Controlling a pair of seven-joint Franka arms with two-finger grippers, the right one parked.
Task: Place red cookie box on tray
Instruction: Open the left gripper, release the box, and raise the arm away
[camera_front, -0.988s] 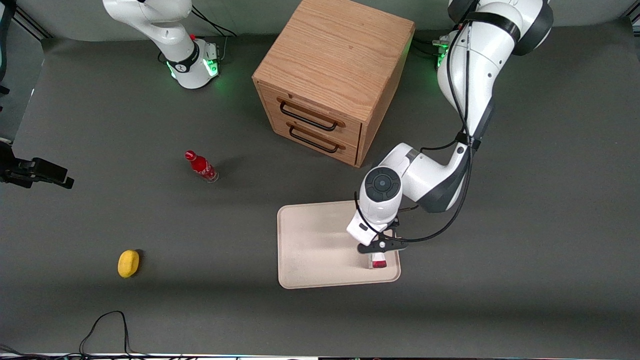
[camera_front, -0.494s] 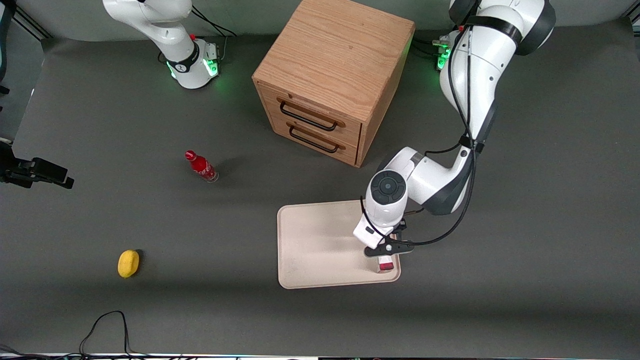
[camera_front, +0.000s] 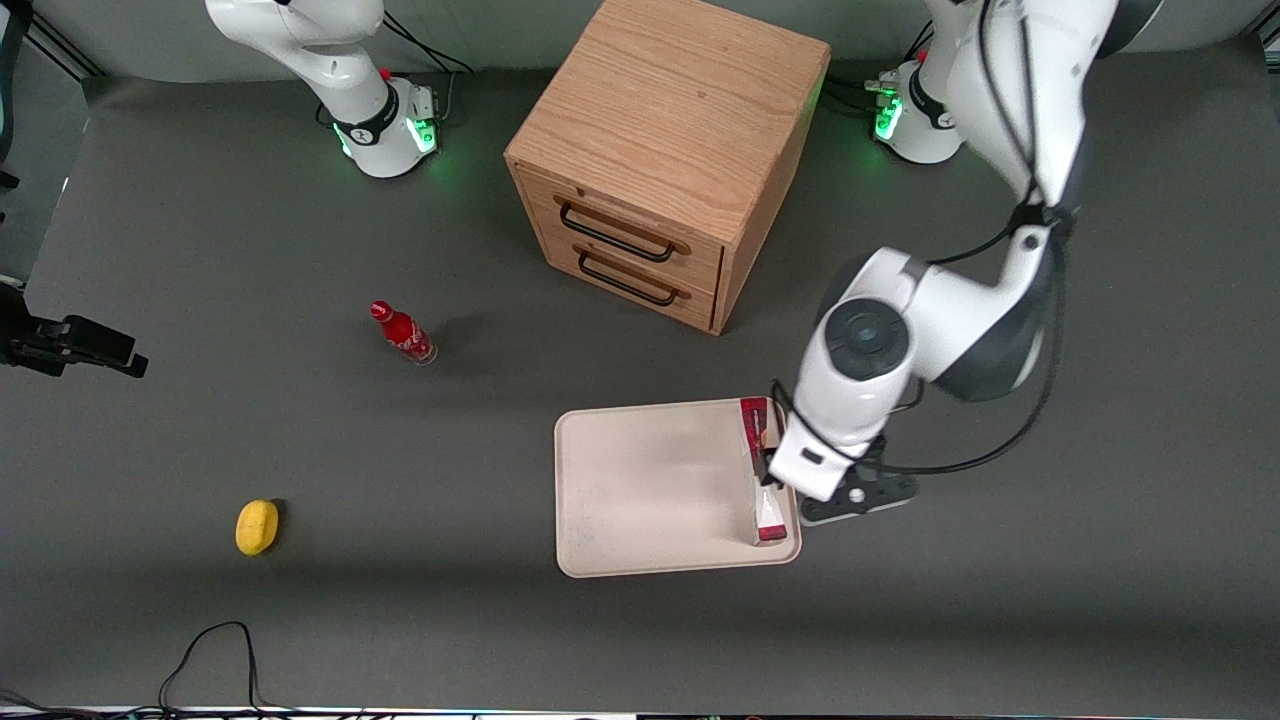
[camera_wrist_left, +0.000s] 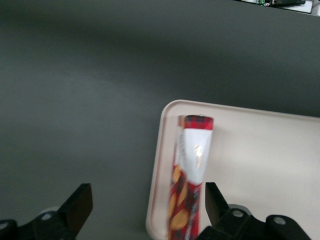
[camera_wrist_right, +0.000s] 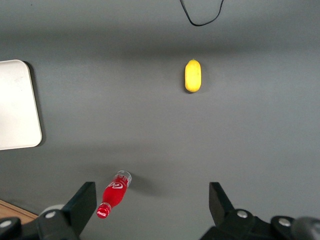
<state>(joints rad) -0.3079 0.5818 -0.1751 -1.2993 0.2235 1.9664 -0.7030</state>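
The tray (camera_front: 640, 480) lies flat on the dark table (camera_front: 1000, 600), nearer the front camera than the wooden cabinet (camera_front: 665, 160). It holds one thing only: the red cookie box (camera_front: 762, 480), lying lengthwise along the tray's edge toward the working arm's end of the table, inside the raised rim. In the left wrist view the cookie box (camera_wrist_left: 189, 175) shows its white section and small orange pictures, with one end close to a rounded corner of the tray (camera_wrist_left: 260, 165).

The gripper (camera_front: 800, 490) hangs above the table just beside that edge of the tray, its fingers (camera_wrist_left: 80, 205) spread wide apart and holding nothing (the box lies free beneath the gap between them).

The cabinet's two drawers (camera_front: 640, 250) are both shut, each with a dark handle.

Compared with half a second earlier: the gripper then stood low over the tray with only the box's near end showing under it; it has since risen and shifted off the tray toward the working arm's end, and almost the whole length of the box is now exposed.

Unchanged: the small red bottle (camera_front: 403, 333) and the yellow fruit (camera_front: 257, 527), both toward the parked arm's end of the table.
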